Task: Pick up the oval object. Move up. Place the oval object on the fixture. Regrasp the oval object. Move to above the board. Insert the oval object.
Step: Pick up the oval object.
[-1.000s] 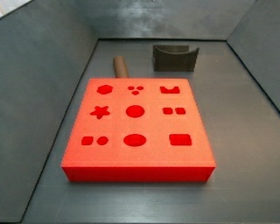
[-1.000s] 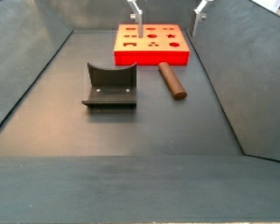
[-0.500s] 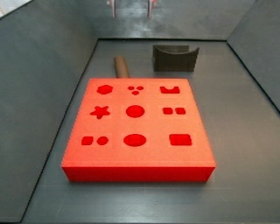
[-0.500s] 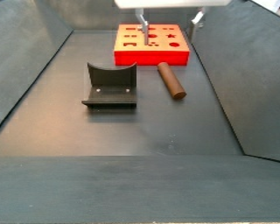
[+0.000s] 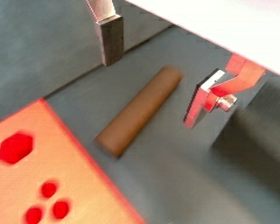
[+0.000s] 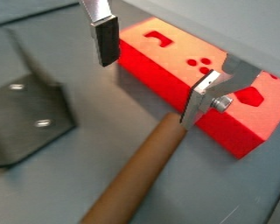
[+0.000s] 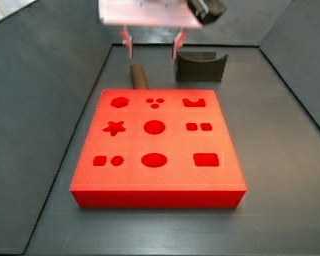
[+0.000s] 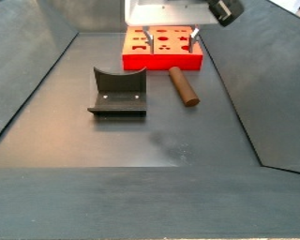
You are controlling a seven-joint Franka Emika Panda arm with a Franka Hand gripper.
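Oval object (image 5: 140, 110) under pincer (image 5: 157, 74) (open)

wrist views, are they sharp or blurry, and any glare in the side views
Both wrist views look soft: the brown rod-like oval object below the open gripper has smeared edges. In a side view the bright red board is oversaturated, nearly glowing. In a side view a pale sheen lies on the dark floor.

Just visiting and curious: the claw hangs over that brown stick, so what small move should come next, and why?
Probably straight down. The end effector hangs open above the brown stick, which lies flat on the floor between the red board and the fixture. In one wrist view the fingers stand on either side of the stick without touching it, so lowering should bring them around it before closing.
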